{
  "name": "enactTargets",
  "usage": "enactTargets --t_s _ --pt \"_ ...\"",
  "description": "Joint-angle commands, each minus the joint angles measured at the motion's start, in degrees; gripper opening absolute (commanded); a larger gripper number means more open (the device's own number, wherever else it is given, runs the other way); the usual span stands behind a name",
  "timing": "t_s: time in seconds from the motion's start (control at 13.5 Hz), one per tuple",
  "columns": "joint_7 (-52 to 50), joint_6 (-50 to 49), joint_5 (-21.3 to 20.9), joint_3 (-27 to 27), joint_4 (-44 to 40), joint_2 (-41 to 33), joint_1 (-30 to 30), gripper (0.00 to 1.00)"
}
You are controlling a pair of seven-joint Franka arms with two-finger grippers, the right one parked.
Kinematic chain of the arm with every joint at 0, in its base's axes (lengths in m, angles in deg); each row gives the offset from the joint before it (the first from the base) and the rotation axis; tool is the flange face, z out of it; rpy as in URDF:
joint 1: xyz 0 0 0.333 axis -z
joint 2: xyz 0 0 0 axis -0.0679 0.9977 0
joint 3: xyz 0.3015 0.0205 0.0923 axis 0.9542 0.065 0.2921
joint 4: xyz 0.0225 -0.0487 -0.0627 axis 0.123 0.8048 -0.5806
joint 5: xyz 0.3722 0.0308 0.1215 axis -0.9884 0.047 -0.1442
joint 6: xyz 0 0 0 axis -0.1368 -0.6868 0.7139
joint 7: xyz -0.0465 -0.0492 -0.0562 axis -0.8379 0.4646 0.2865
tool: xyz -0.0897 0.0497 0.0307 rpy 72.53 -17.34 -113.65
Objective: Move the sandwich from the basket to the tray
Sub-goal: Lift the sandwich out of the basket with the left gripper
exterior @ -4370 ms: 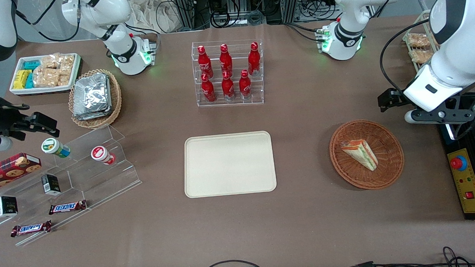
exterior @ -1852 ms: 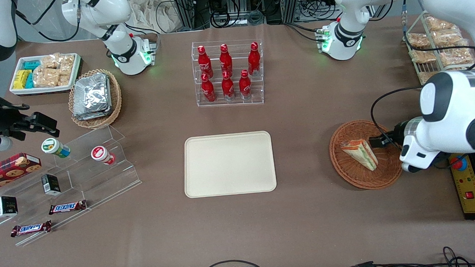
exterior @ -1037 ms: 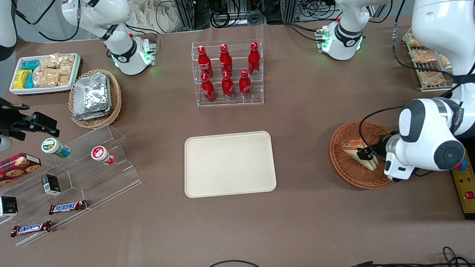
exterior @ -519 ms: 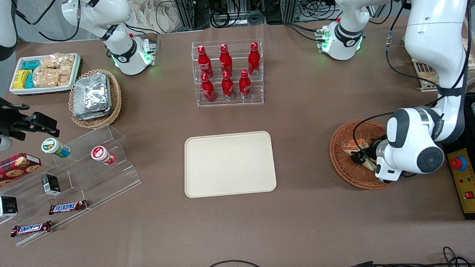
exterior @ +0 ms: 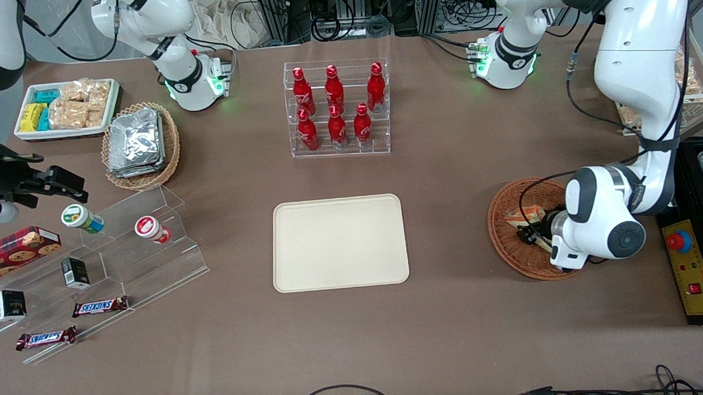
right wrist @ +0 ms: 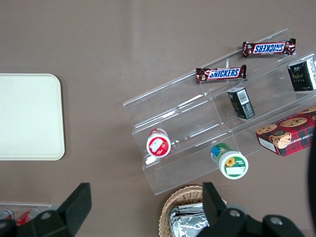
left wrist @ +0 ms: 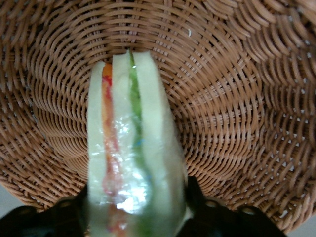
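The sandwich [exterior: 519,216] [left wrist: 131,148], a wrapped white-bread wedge with orange and green layers, lies in the reddish-brown wicker basket [exterior: 505,247] [left wrist: 232,113] toward the working arm's end of the table. My gripper [exterior: 532,233] [left wrist: 136,217] is down inside the basket, open, with one dark finger on each side of the wedge's wide end. The arm's wrist hides most of the sandwich in the front view. The cream tray [exterior: 339,243] lies flat at the table's middle with nothing on it.
A clear rack of red bottles [exterior: 336,107] stands farther from the front camera than the tray. A control box with a red button [exterior: 679,241] sits beside the basket. Foil packets in a tan basket [exterior: 140,143] and a snack display [exterior: 97,270] lie toward the parked arm's end.
The arm swung down from above the table's edge into the basket, and over the last second the gripper slid over the sandwich until its fingers straddled it.
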Motion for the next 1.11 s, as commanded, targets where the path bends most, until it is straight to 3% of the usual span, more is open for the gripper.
enactTargets --t_s 0.0,0.3,0.52,0.74,1.04 --pt "-0.43 0.06 0.80 -0.12 0.70 -2.08 -0.28 0.03" --pt "1.06 -4.93 0.27 -0.20 -1.58 -5.33 -0.28 0.00" --pt "9.03 -11.60 0.71 -0.64 -6.22 -8.15 0.25 0.00" --pt "15.80 -22.76 0.19 -3.71 -17.20 -7.46 0.60 0.00" --pt "26.08 -23.93 -1.04 -6.88 -21.44 -7.37 2.79 0.00"
